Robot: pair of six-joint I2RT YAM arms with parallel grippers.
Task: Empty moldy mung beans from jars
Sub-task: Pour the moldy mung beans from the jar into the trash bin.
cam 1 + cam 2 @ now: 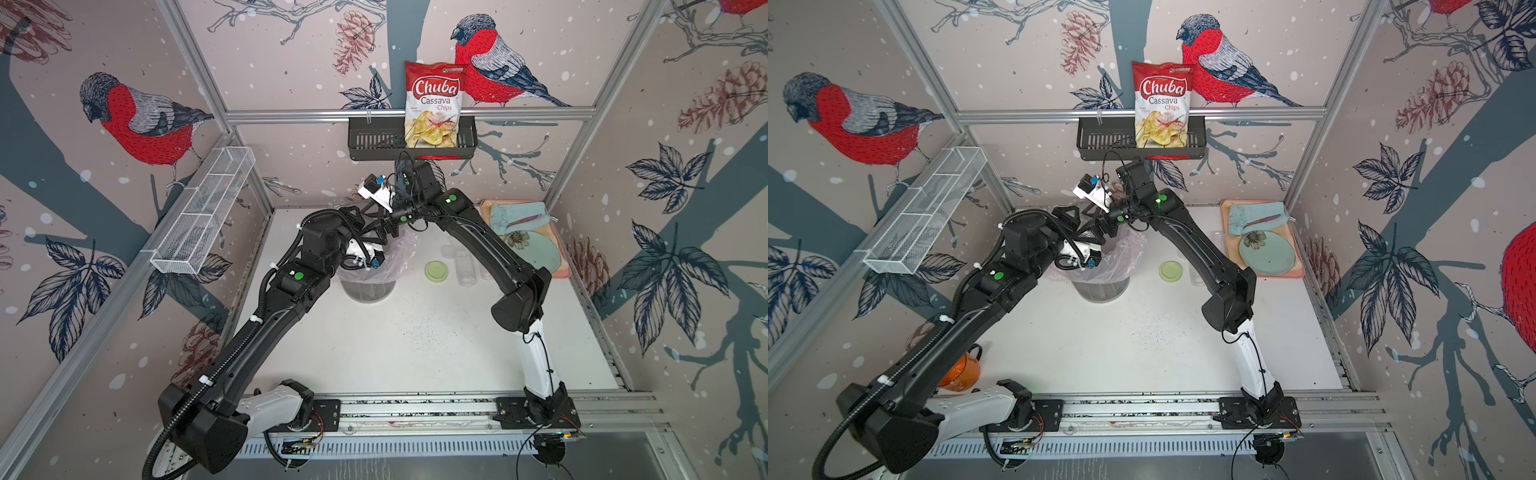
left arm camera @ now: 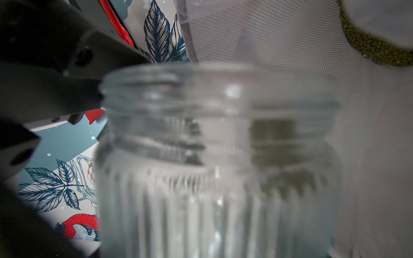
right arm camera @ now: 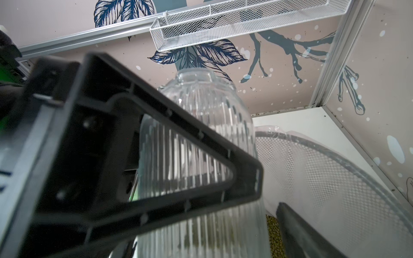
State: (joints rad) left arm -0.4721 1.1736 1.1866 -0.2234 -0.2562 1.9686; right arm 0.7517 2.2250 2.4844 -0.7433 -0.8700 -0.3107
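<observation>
Little of the mung beans [image 2: 375, 49] shows past the blurred, cut-off ribbed jar [image 2: 214, 167].

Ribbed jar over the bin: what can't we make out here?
- Ribbed jar contents: left wrist view blurred; olive smudges may be mung beans behind the glass.
- Its grip: both top views, left arm and right arm cover it.
- Clear jars: faint in a top view, right arm partly covers them; fill unreadable.
</observation>
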